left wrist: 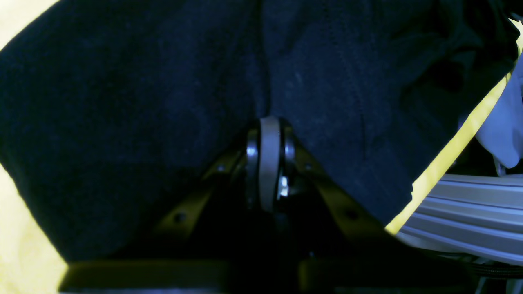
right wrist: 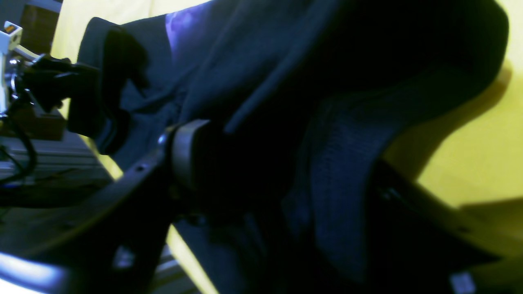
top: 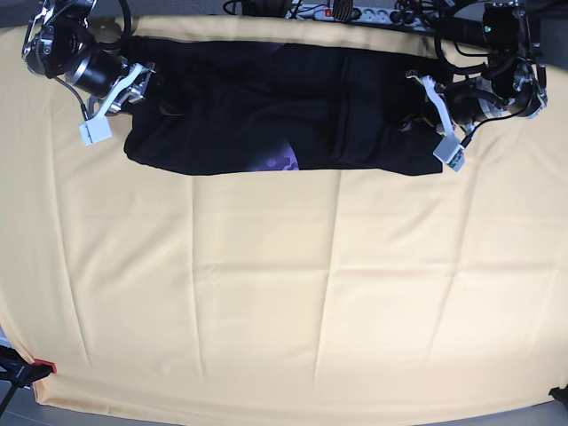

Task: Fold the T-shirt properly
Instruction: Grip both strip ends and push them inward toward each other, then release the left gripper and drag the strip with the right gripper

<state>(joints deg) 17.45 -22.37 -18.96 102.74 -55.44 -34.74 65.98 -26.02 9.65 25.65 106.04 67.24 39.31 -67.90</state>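
t-shirt (top: 266, 111) stretched between left gripper (top: 415, 106) and right gripper (top: 153, 89)

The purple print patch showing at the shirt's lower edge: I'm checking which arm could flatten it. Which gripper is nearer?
Left, though only slightly. The purple print lies nearer the left gripper at the T-shirt's end than the right gripper opposite.
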